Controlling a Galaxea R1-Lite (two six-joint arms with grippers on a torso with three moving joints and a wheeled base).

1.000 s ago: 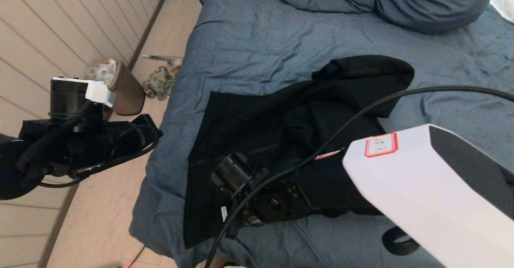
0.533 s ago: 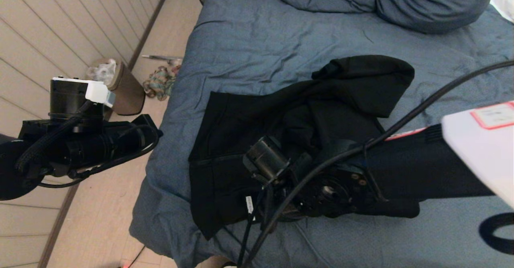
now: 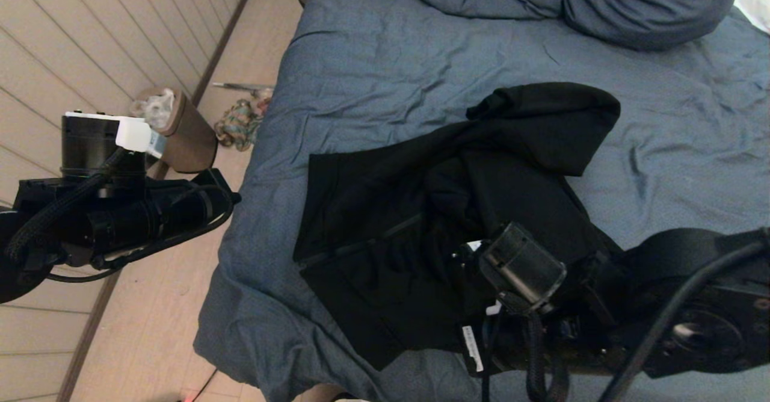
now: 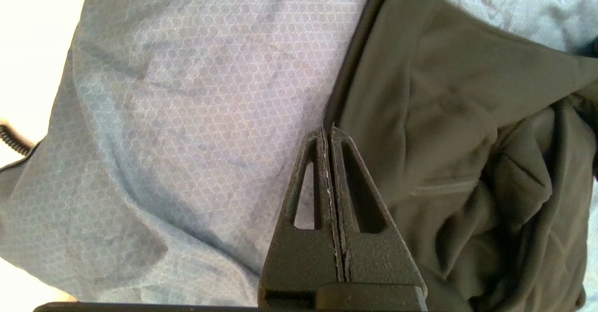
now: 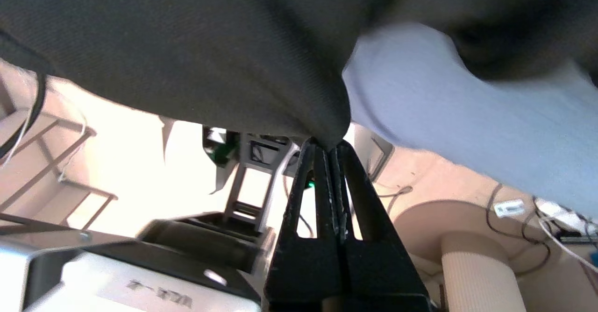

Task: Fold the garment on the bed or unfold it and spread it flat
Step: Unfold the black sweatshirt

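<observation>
Two pairs of fingers are pressed fully together: the right gripper [image 5: 329,151] pinches a fold at the edge of the garment [image 3: 445,221], while the left gripper [image 4: 328,132] holds nothing and hovers over the bed's left edge, beside the garment's ribbed hem. Crumpled, with its hood toward the pillows [image 3: 649,5], the black garment lies on the near part of the bed [image 3: 385,71], the right arm low over its near corner.
</observation>
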